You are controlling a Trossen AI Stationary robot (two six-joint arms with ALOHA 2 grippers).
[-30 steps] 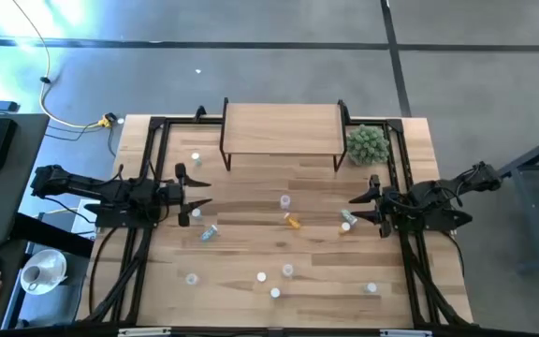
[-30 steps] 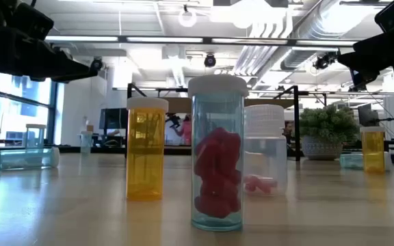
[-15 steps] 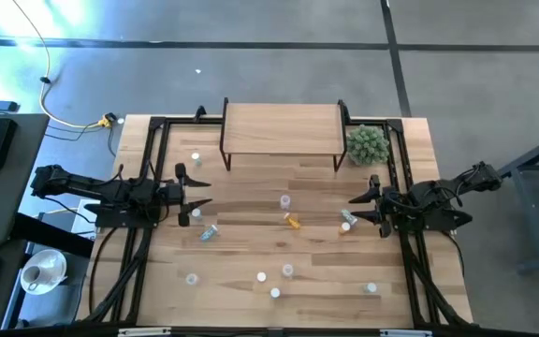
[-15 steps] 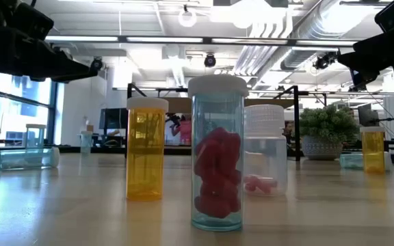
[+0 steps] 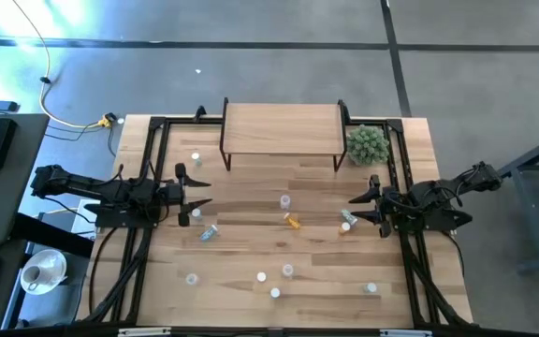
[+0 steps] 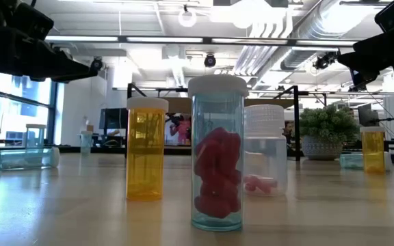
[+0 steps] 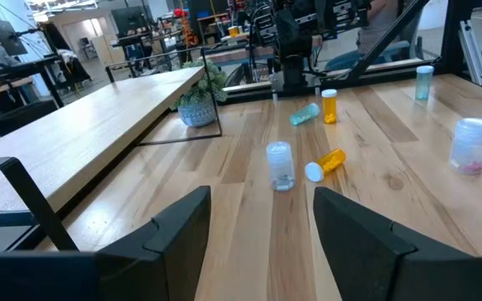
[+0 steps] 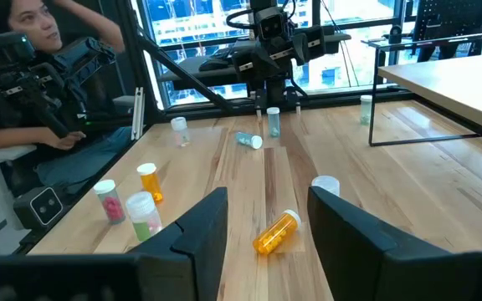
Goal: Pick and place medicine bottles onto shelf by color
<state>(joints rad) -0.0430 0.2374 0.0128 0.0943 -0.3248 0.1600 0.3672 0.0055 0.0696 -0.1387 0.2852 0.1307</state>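
1. Left gripper point(image 5: 197, 196) sits at the table's 9 o'clock side, jaws parted and holding nothing; a blue bottle point(image 5: 210, 232) lies on its side just off the fingertips, around 5 o'clock.
2. Right gripper point(image 5: 356, 208) is over at 3 o'clock, jaws apart and empty too, with two bottles point(image 5: 346, 221) right by the tips.
3. An orange bottle point(image 5: 292, 222) lies mid-table between both grippers.
4. The shelf point(image 5: 282, 128) at 12 o'clock is bare, the rest of the bottles scattered toward 6.

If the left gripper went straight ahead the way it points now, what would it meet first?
Probably the upright clear bottle at mid-table, which sits almost centred ahead of the open left gripper. The fallen orange bottle lies just beside it. Depth is hard to judge, and the gripper may pass above both.
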